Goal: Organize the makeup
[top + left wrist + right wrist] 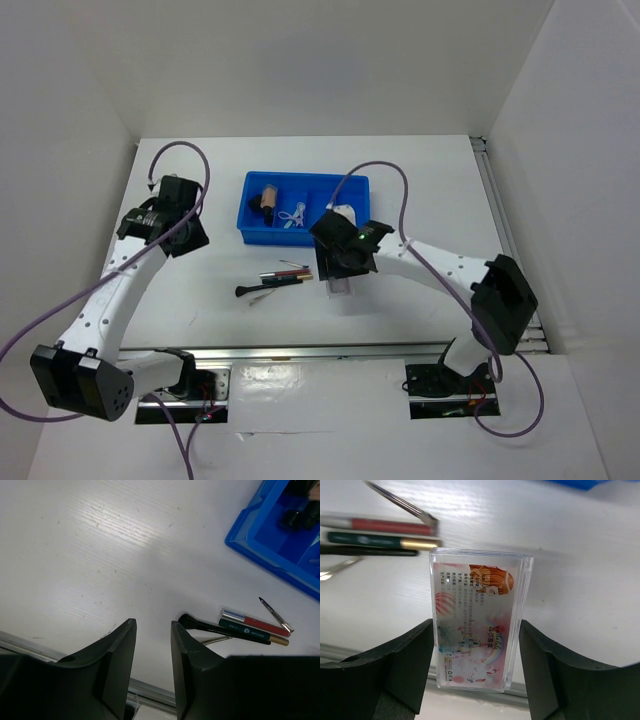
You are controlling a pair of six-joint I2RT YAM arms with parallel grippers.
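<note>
My right gripper (476,625) is shut on a flat pinkish clear packet (472,625) with printed art, gripped by its long edges and held just above the table, right of the loose makeup (340,288). A black-tipped brush (200,624), a dark green pencil (250,631), a red tube with a silver cap (255,622) and a slim metal tool (275,614) lie together on the table (272,280). My left gripper (152,622) is open and empty, above the table left of the brush tip (185,232).
The blue divided tray (250,232) stands behind the loose items and holds a tan stub (268,200) and a pale clear piece (292,217). White walls enclose the table. A metal rail (330,350) runs along the near edge.
</note>
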